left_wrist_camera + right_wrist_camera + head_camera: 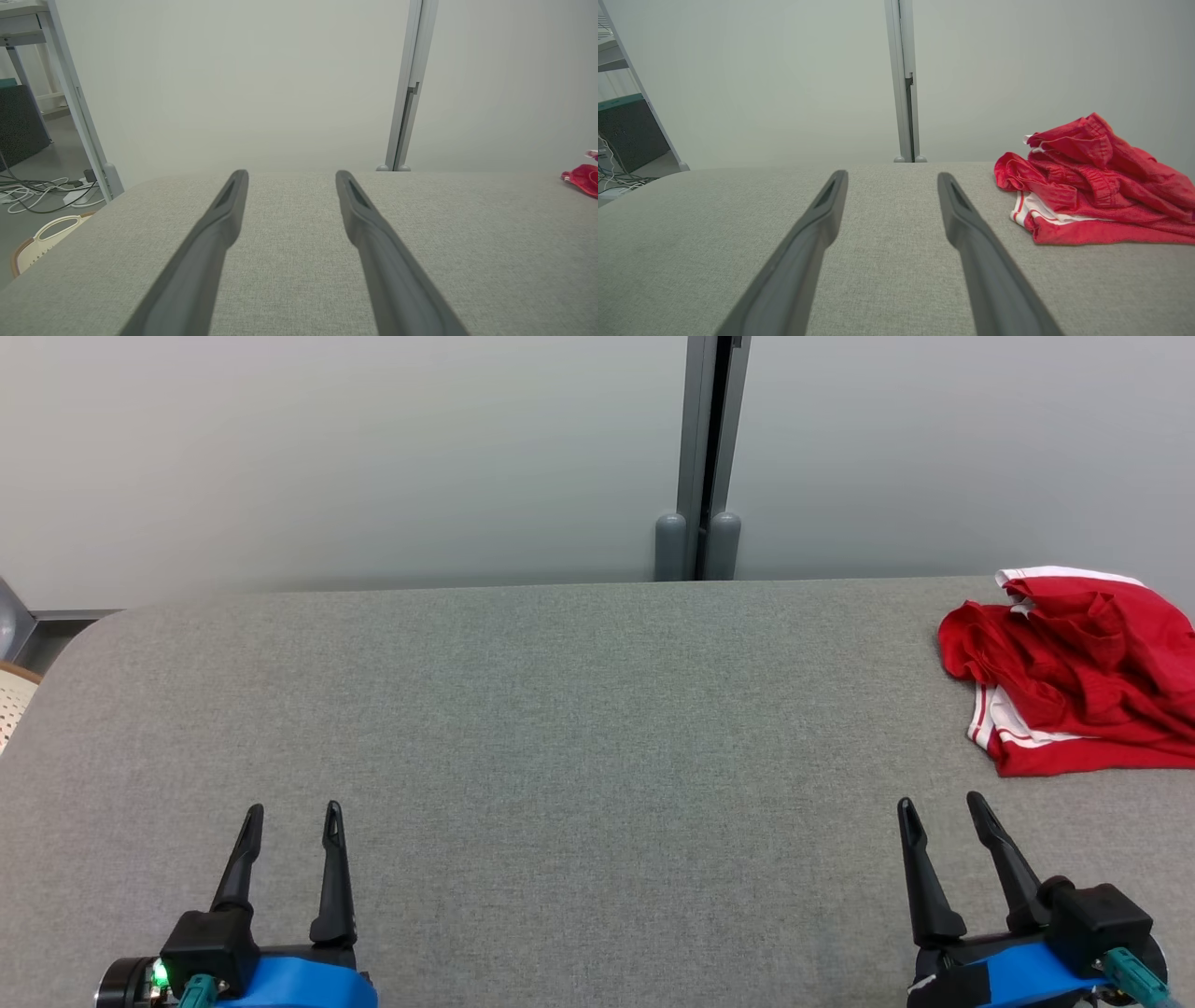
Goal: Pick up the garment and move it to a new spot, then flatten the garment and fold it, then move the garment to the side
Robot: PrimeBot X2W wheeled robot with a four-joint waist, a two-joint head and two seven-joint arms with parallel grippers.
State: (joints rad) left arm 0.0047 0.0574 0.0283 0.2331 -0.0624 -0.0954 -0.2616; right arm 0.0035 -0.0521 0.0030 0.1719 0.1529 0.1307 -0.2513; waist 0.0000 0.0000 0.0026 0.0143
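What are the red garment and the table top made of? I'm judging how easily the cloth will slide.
Garment: seemingly thin, slightly glossy synthetic knit with white trim; it crumples into soft folds. Table top: apparently matte grey woven fabric; a fine weave shows.

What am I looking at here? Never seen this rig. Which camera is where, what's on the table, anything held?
It is a two-armed robot at a table covered in grey woven fabric. The head view looks down from the robot's head: the left gripper is at lower left, the right gripper at lower right, each with two long dark fingers. The other two pictures come from cameras on each wrist, looking along that arm's own fingers. Both grippers are open and hold nothing. On the table lies a crumpled red garment with white stripe trim, at the far right, ahead of the right gripper and apart from it; it also shows in the right wrist view.
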